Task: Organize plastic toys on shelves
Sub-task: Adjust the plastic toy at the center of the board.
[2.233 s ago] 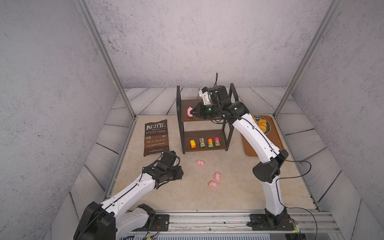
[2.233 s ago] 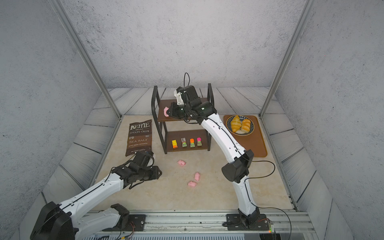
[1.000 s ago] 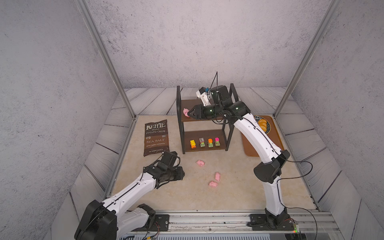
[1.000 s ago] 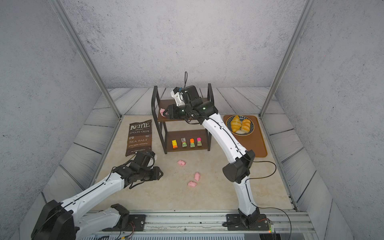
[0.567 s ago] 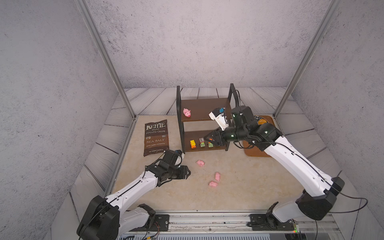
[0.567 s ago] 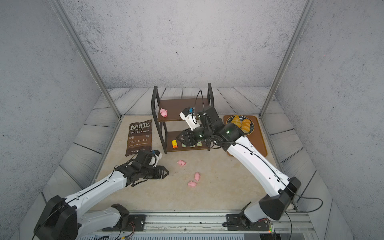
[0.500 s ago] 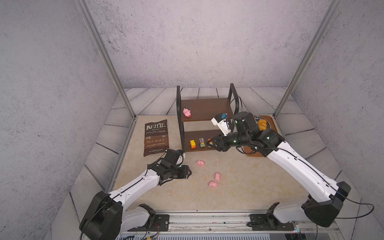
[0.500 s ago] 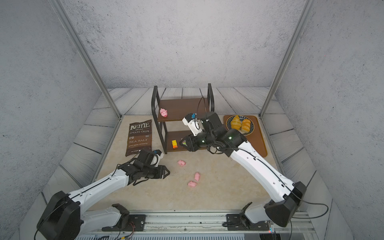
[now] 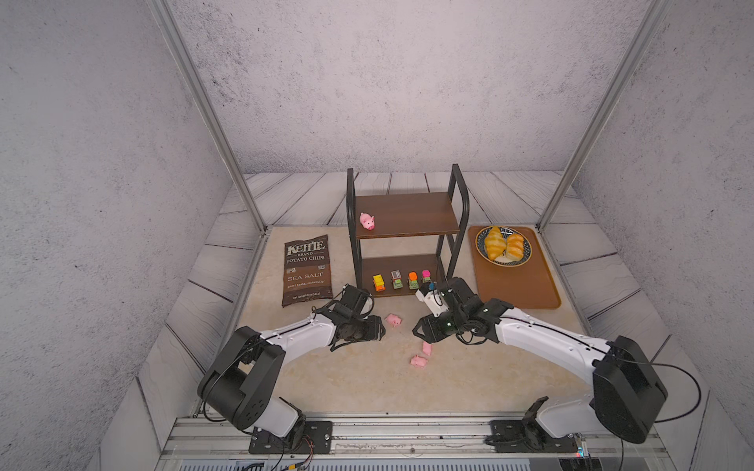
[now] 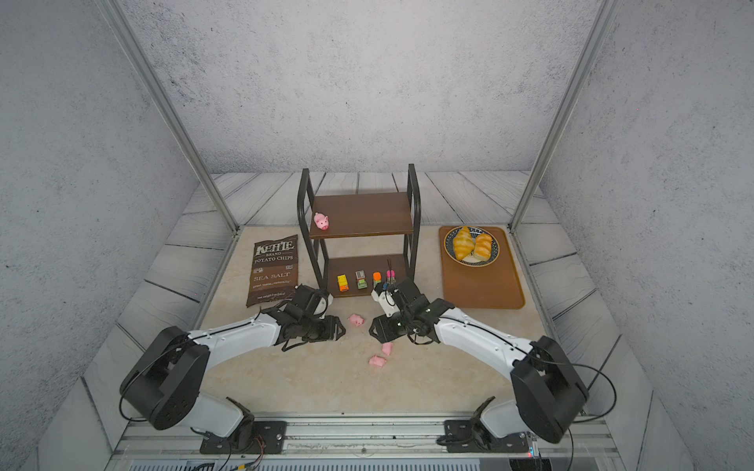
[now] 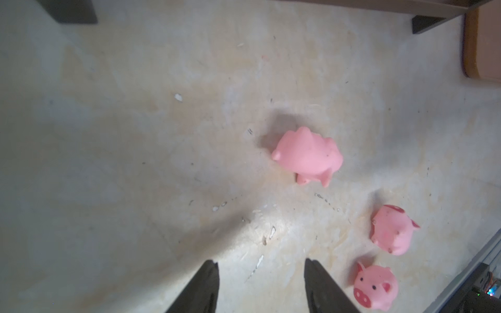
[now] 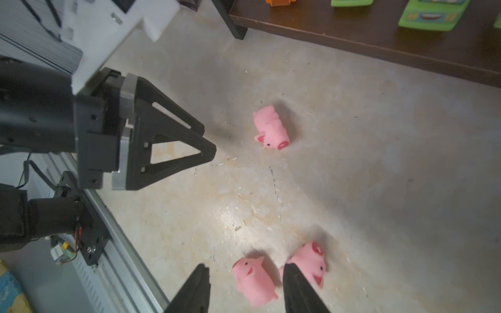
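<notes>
Nearest, both grippers hover low over the table [image 9: 469, 379], jaws partway open. The left gripper [image 11: 260, 264] grasps nothing. The right gripper [image 12: 245, 267] frames one pig [image 12: 254, 284] between its fingertips, seemingly untouched. Three pigs lie loose there; a second pig [image 12: 309, 261] sits partly behind a finger. At 12 o'clock stand the shelves [image 9: 408, 212]. Four trucks [image 9: 396, 279] line the lower board, cut off at the edge in the right wrist view. A fourth pig [image 9: 367, 221] sits on the top board, at its 9 o'clock end. A chip bag [image 9: 306, 265] lies at 10 o'clock and two croissants [image 9: 495, 242] at 2.
</notes>
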### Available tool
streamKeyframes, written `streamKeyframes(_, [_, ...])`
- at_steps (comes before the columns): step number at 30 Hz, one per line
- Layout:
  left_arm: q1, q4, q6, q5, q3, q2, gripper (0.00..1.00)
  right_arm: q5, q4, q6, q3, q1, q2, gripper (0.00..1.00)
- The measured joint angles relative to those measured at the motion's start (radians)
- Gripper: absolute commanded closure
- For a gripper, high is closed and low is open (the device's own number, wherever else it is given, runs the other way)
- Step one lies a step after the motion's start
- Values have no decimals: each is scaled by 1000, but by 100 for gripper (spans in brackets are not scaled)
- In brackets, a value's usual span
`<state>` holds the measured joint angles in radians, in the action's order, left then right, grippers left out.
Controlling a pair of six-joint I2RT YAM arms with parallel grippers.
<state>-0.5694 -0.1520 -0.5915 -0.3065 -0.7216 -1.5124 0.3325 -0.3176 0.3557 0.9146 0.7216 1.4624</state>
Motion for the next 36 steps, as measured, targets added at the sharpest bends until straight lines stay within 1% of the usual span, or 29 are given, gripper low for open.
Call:
streamKeyframes(5, [3, 32, -37, 4, 0, -18, 45, -23, 99, 15, 36, 0, 153, 42])
streamKeyframes(10, [13, 45, -53, 8, 4, -18, 45, -41, 146, 10, 111, 3, 258, 36])
streamKeyframes(19, [29, 43, -56, 23, 19, -18, 46, -55, 150, -2, 248, 7, 397, 37])
streamKeyframes(21, [31, 42, -56, 24, 20, -18, 46, -55, 143, -7, 272, 9, 429, 40])
streamKeyframes(22, [31, 42, -56, 24, 20, -18, 46, -55, 138, -9, 283, 10, 443, 44])
streamKeyframes(25, [31, 42, -56, 26, 20, -18, 48, -55, 125, -10, 307, 13, 475, 59])
streamKeyframes(26, [32, 41, -56, 26, 20, -18, 49, -53, 123, -8, 311, 14, 481, 65])
streamKeyframes(29, [33, 37, -53, 26, 20, -18, 51, -37, 127, 10, 313, 15, 489, 78])
streamKeyframes(36, [35, 21, -36, 24, 26, -8, 55, 7, 194, 82, 270, 12, 488, 87])
